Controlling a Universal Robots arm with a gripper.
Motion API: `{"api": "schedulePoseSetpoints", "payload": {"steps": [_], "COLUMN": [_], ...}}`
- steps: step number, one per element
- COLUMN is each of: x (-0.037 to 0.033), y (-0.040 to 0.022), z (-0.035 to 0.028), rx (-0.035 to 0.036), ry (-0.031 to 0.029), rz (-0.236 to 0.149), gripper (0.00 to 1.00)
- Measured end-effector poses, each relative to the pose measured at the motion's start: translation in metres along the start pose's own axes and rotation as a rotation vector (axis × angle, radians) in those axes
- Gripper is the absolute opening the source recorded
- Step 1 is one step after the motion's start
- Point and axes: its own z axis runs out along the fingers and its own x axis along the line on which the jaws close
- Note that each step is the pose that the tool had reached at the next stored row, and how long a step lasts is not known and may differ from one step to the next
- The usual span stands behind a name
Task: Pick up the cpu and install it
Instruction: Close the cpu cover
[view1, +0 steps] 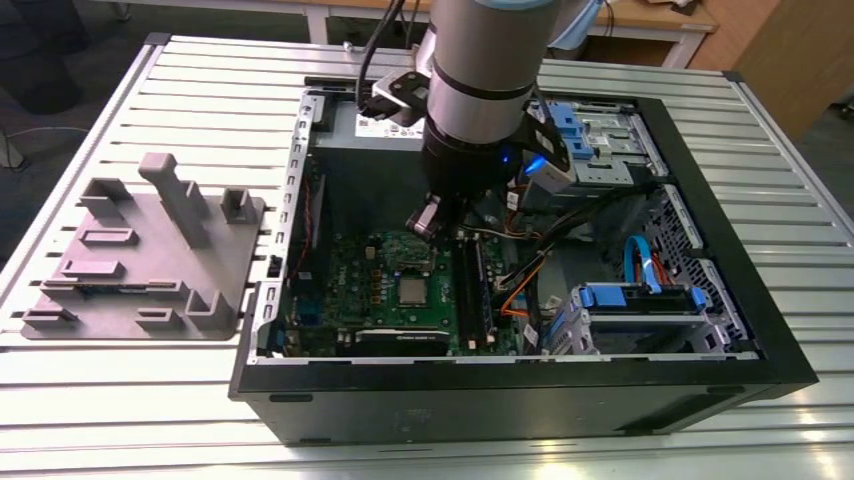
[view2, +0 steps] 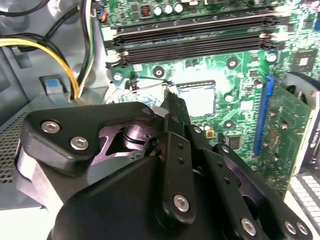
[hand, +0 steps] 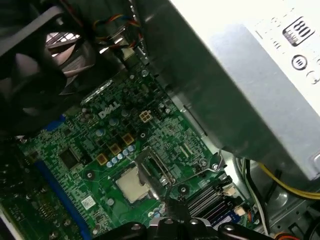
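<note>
The pincer (view1: 424, 222) is together, and we see it hanging inside the open computer case (view1: 747, 330), low over the green motherboard (view1: 387, 300) and just beside the socket, with nothing visibly between its tips. Outward from it, the cpu (view2: 198, 100) lies flat and square in the socket in both wrist views, its pale top bare and the metal retention frame (hand: 152, 170) standing raised beside it. We judge the placing done but the frame not yet closed; the grey fixture (view1: 140, 255) sits apart on the desk (view1: 107, 400).
</note>
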Motion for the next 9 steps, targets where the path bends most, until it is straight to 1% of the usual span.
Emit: {"api": "schedulePoseSetpoints", "payload": {"steps": [4, 9], "x": [0.0049, 0.0053], "y": [-0.0037, -0.004], "z": [-0.0001, -0.0001], "rx": [0.0, 0.0], "ry": [0.0, 0.0001], "rz": [-0.002, -0.002], "gripper": [0.11, 0.11]}}
